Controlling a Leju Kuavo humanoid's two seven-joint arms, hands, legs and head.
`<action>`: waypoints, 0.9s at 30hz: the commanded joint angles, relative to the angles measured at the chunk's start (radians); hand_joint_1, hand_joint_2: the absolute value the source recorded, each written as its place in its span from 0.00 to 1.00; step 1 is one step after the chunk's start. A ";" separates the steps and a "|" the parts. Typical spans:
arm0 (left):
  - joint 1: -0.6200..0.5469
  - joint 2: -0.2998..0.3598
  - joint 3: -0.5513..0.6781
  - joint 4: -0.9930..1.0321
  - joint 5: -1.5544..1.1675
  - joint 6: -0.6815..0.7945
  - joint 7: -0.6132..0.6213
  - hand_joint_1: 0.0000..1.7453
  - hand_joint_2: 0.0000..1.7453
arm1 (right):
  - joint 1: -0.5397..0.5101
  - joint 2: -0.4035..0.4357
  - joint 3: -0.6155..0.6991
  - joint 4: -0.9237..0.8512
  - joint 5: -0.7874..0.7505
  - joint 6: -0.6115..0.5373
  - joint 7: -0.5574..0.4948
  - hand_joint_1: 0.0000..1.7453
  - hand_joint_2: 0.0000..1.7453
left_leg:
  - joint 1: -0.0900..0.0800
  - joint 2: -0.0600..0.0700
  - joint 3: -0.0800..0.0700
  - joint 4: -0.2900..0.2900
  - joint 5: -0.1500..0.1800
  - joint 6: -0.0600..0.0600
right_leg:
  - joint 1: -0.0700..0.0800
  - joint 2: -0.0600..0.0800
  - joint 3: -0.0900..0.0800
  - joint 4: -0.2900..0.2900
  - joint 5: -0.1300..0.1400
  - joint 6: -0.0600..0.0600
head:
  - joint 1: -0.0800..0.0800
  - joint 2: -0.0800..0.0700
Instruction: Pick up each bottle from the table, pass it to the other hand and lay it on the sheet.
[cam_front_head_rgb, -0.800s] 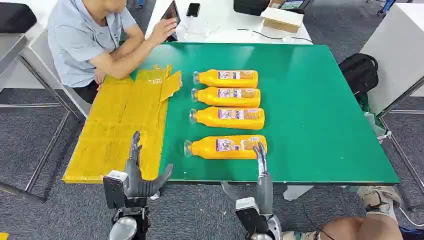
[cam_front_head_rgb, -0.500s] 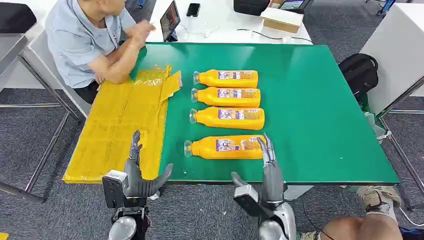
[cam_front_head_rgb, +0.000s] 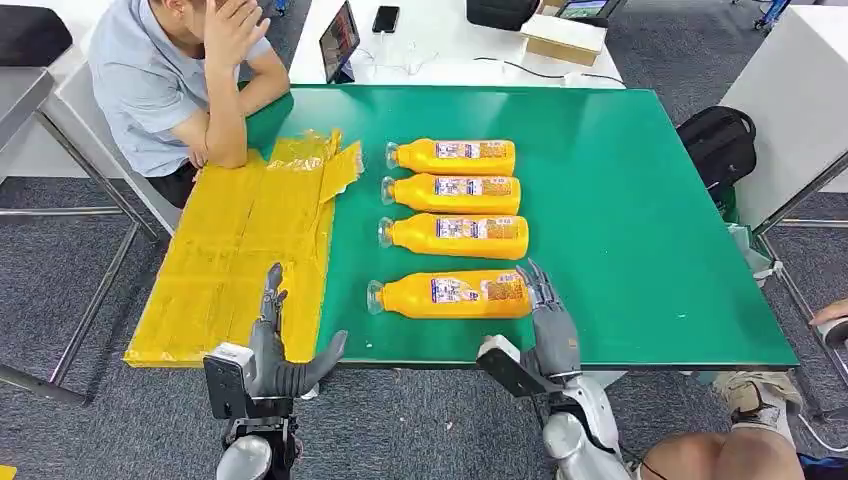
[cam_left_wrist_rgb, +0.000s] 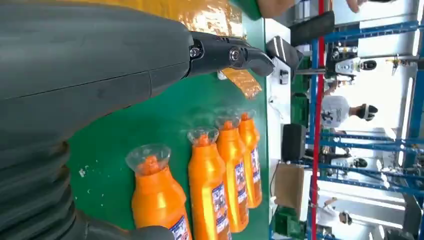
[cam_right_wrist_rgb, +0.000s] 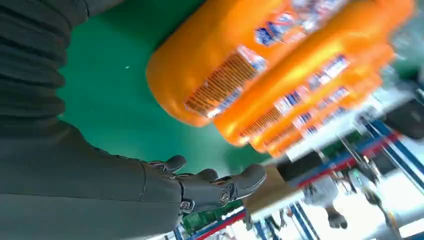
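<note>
While the right hand (cam_front_head_rgb: 548, 318) hangs at the near edge of the green table (cam_front_head_rgb: 640, 220), its fingers spread apart and holding nothing, the nearest bottle (cam_front_head_rgb: 450, 294) lies on its side just to the left of those fingertips, base toward the hand and clear cap pointing left. From where I stand I cannot say whether the fingertips touch the base or fall just short of it. Three more bottles (cam_front_head_rgb: 452, 193) lie in a row farther back, all the same way round, none of them on the yellow sheet (cam_front_head_rgb: 240, 250) at the left side of the table. The left hand (cam_front_head_rgb: 275, 352) waits well above the near edge of that sheet, fingers apart and empty.

The danger, I reckon, is the approach from the end. A round bottle on its side rolls easily, and a push on its base could slide it leftward or roll it toward the next bottle rather than seat it in the palm. The hand likely needs to come over the body before closing. The label looks slick, so a loose grip might let it slip during the pass. A seated person (cam_front_head_rgb: 170, 85) leans an elbow on the far end of the sheet, which crowds that end for laying bottles down.
</note>
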 joint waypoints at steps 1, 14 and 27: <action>-0.041 0.008 0.011 0.036 -0.005 -0.037 0.015 0.00 1.00 | -0.246 -0.058 0.114 0.260 0.070 0.138 0.096 0.00 1.00 | 0.000 0.006 0.003 0.000 -0.001 0.000 | 0.000 0.004 0.002 -0.001 0.001 -0.001 | 0.000 0.000; -0.050 0.009 0.004 0.052 -0.006 -0.048 0.015 0.00 1.00 | -0.290 -0.052 0.138 0.308 0.074 0.158 0.102 0.00 1.00 | 0.000 0.002 0.003 0.000 0.001 0.001 | 0.000 0.001 0.003 0.000 0.000 -0.001 | 0.000 0.000; -0.086 0.013 -0.009 0.096 0.002 -0.062 0.014 0.00 1.00 | -0.458 -0.012 0.268 0.548 0.122 0.251 0.126 0.00 1.00 | 0.000 0.004 0.006 -0.001 0.000 0.001 | 0.000 0.002 0.005 0.000 0.000 -0.002 | 0.000 0.000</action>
